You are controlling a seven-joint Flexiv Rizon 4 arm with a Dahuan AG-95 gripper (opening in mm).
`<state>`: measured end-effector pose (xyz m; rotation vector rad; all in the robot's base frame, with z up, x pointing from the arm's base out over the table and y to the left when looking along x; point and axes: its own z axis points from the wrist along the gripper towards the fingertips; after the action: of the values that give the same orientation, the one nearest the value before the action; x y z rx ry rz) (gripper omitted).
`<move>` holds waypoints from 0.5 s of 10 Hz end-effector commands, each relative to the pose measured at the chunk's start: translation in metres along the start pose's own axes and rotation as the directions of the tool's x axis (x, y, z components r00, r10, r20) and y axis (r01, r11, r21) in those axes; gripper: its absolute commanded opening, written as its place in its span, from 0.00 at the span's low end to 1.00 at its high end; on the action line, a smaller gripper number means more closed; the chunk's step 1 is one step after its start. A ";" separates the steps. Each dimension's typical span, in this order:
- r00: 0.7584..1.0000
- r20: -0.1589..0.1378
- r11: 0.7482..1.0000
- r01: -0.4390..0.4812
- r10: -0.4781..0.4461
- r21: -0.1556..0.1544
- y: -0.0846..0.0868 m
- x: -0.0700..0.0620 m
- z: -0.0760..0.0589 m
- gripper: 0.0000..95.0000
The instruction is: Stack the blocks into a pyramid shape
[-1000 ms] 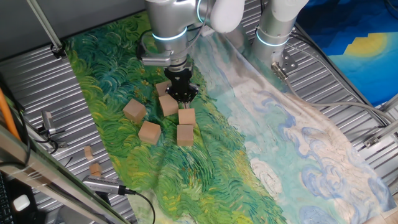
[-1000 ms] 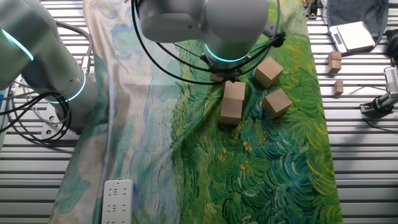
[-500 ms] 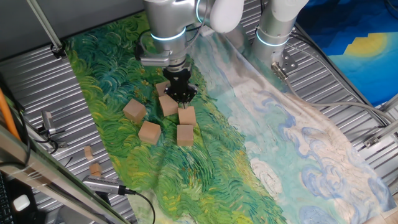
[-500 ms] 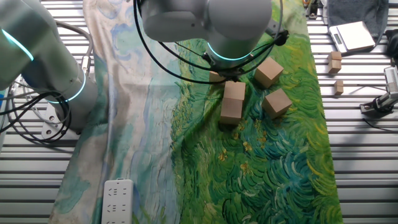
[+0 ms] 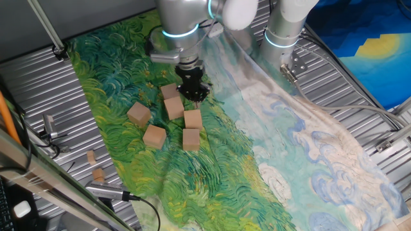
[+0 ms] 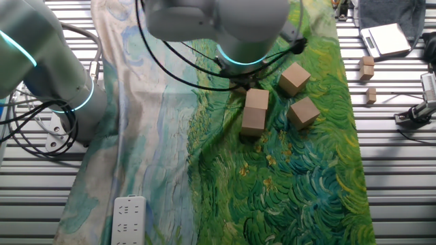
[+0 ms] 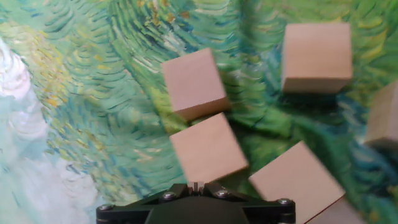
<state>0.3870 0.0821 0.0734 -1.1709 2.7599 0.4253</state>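
Six plain wooden blocks lie loose on the painted cloth, none stacked. In one fixed view, two blocks (image 5: 192, 119) (image 5: 191, 138) sit in a short row, with another (image 5: 173, 108) beside them. One block (image 5: 168, 91) is partly behind the fingers, and two more (image 5: 154, 136) (image 5: 139, 114) lie to the left. My gripper (image 5: 193, 94) hangs just above the back of the group, fingers together, holding nothing. In the hand view the gripper (image 7: 196, 185) shows at the bottom edge, over the nearest block (image 7: 208, 147).
A second arm's base (image 5: 286, 25) stands behind the cloth. Two small wooden bits (image 5: 91, 156) (image 5: 98, 173) lie on the metal slats left of the cloth. A white power strip (image 6: 128, 214) lies on the cloth's pale end. Cables run along the slats.
My gripper has lifted and shifted slightly back and to the right, away from the blocks. No block has moved.
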 end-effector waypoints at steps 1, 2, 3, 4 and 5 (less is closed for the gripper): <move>1.000 0.005 1.000 -0.024 0.024 0.009 0.009 0.001 0.009 0.00; 1.000 0.011 0.999 -0.030 0.030 0.014 0.014 0.002 0.014 0.00; 0.999 0.011 0.999 -0.032 0.032 0.021 0.019 0.003 0.019 0.00; 1.000 0.012 0.999 -0.028 0.028 0.034 0.022 0.004 0.022 0.00; 1.000 0.013 0.999 -0.009 0.009 0.045 0.023 0.004 0.023 0.00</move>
<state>0.3686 0.1025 0.0544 -1.1297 2.7564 0.3577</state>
